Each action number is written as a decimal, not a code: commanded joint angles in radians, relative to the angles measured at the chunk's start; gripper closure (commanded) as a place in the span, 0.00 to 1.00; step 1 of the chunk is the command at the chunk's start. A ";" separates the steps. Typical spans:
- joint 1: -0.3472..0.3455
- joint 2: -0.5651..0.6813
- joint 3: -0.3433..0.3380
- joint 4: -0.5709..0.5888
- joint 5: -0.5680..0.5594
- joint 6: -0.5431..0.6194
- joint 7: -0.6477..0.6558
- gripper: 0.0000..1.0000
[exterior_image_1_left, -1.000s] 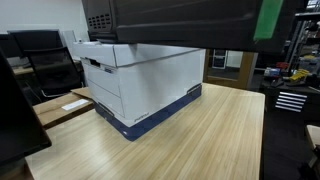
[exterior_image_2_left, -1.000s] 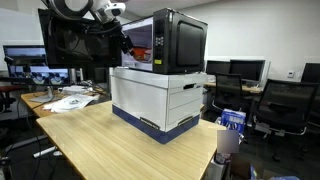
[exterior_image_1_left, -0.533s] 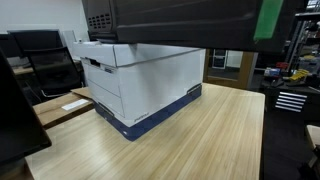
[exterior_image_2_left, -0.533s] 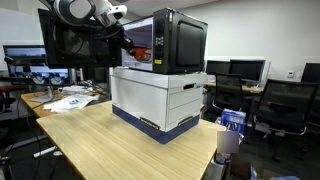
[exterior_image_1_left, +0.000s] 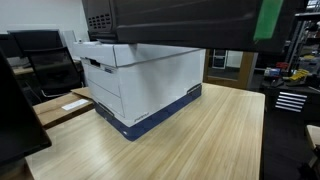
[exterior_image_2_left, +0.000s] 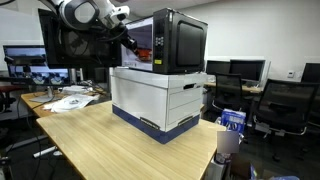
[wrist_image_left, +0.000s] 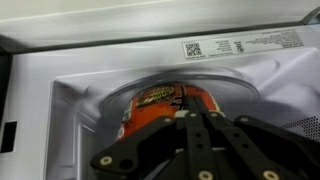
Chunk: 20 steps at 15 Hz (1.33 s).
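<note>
Fingers (wrist_image_left: 222, 132) fill the lower middle of the wrist view as dark linkages that narrow toward each other, and the gripper (wrist_image_left: 190, 104) has its tips right at an orange pack (wrist_image_left: 150, 106). Tips look drawn close together, but whether they pinch the pack or only rest at its edge cannot be told.

Centre of that view holds the pack, which lies on a round glass tray (wrist_image_left: 108, 102) inside the microwave (wrist_image_left: 60, 70). Its printed label faces up and is too blurred to read. A white sticker (wrist_image_left: 240, 46) with a square code sits on the microwave's front frame at the upper right.

In an exterior view the arm (exterior_image_2_left: 85, 12) comes from the upper left and goes into the microwave (exterior_image_2_left: 178, 40) on its left side. The microwave stands on a white box (exterior_image_2_left: 160, 95) with a blue base, and the box stands on a wooden table (exterior_image_2_left: 100, 140). In an exterior view the microwave (exterior_image_1_left: 170, 20) fills the top of the frame above the box (exterior_image_1_left: 140, 75) and table (exterior_image_1_left: 200, 140).
</note>
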<state>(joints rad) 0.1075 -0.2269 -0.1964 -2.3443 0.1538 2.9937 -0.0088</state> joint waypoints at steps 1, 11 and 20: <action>0.025 0.028 -0.022 0.005 0.015 0.076 -0.037 0.99; 0.021 0.094 -0.044 -0.009 -0.012 0.250 -0.058 0.98; 0.063 -0.163 -0.105 -0.181 -0.049 0.037 -0.174 0.70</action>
<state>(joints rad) 0.1739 -0.2173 -0.2757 -2.4137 0.1463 3.1900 -0.1091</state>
